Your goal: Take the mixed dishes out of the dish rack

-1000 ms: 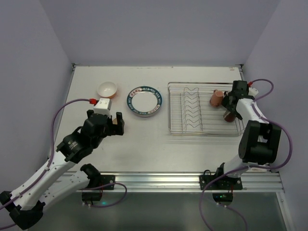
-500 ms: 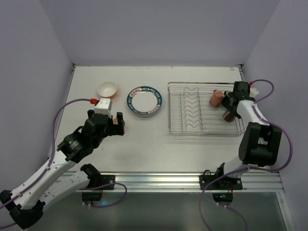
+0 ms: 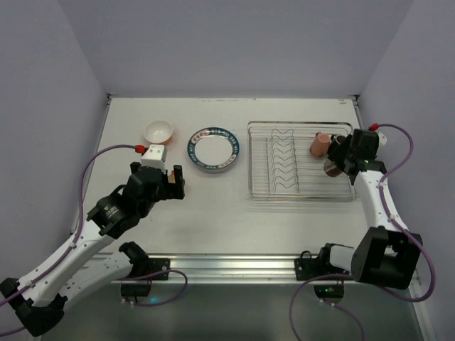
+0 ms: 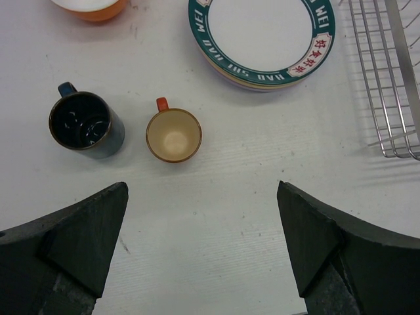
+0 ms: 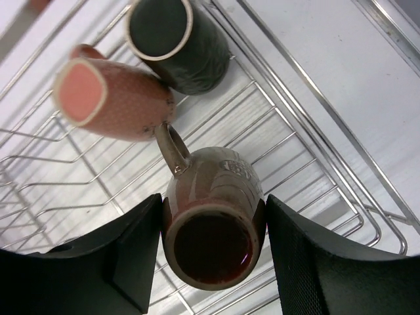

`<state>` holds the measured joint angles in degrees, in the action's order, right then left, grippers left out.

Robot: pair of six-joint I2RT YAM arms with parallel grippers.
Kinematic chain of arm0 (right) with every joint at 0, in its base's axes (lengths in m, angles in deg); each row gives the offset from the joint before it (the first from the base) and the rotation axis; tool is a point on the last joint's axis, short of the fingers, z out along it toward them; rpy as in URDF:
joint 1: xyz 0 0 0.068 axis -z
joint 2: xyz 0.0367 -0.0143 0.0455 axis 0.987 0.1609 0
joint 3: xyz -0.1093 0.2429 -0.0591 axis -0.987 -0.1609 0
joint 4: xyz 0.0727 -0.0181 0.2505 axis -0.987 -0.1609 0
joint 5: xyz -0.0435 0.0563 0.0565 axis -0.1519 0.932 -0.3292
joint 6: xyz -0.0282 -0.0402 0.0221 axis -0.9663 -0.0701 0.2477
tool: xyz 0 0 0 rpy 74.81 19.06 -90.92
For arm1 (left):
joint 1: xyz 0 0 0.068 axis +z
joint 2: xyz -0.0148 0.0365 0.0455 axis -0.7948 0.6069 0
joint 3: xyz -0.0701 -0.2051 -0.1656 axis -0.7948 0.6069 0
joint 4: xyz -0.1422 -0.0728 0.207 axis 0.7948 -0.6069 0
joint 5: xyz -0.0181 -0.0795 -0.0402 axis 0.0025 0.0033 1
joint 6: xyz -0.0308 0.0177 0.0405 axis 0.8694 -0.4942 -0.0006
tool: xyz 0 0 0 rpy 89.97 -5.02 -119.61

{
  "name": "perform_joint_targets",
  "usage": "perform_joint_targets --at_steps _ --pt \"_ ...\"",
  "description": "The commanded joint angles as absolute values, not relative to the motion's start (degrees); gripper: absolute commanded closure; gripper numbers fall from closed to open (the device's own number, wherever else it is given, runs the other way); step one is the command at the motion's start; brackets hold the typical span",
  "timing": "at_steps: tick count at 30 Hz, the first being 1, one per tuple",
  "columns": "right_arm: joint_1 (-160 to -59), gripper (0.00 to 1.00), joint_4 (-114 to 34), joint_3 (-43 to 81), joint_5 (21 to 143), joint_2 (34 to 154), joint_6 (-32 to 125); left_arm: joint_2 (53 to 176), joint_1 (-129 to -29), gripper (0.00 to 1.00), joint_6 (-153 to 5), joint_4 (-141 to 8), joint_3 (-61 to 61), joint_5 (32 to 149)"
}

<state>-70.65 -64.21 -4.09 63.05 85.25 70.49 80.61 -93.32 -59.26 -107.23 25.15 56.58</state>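
Overhead, the dish rack sits right of the stacked plates, with the right gripper at its right end. From the left wrist, the left gripper gapes wide, a dark blue mug and a tan mug standing ahead of it. From the right wrist, the right gripper pinches a brown mug, perhaps just off the wires.

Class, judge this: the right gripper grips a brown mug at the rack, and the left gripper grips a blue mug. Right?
No. The left gripper is open and empty; the blue mug stands on the table, as the left wrist view shows. The right gripper does grip the brown mug at the rack.
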Motion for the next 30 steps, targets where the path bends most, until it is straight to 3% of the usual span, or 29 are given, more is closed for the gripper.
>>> perform_joint_targets --at_steps 1,6,10,13,15,17,21,30 --pt "-70.72 1.00 -62.22 -4.44 68.11 78.79 69.61 81.13 -93.77 0.00 -58.41 -106.01 24.87 55.18" --pt "-70.72 1.00 -57.07 -7.24 82.14 70.52 70.22 80.08 -93.77 0.00 -60.34 -105.14 24.26 57.90" --pt "-70.98 1.00 -50.81 -8.66 103.67 67.96 73.29 79.37 -93.77 0.00 -56.75 -103.65 21.89 65.44" --pt "-73.79 1.00 -40.71 -11.90 116.35 66.29 80.23 78.23 -93.77 0.00 -53.85 -91.47 24.33 81.73" --pt "-77.90 1.00 -31.60 -14.36 120.22 65.85 86.28 77.97 -93.77 0.00 -51.83 -75.05 30.10 94.39" --pt "-80.29 1.00 -28.05 -14.72 122.86 66.55 89.81 79.45 -93.85 0.00 -50.42 -58.39 33.73 99.37" --pt "-86.18 1.00 -15.06 -19.72 121.39 65.07 105.53 83.15 -94.12 0.00 -47.87 -43.11 38.48 103.34" --pt "-94.71 1.00 -8.37 -28.34 106.09 56.45 122.95 89.91 -99.21 0.00 -48.04 -24.64 41.05 103.26"
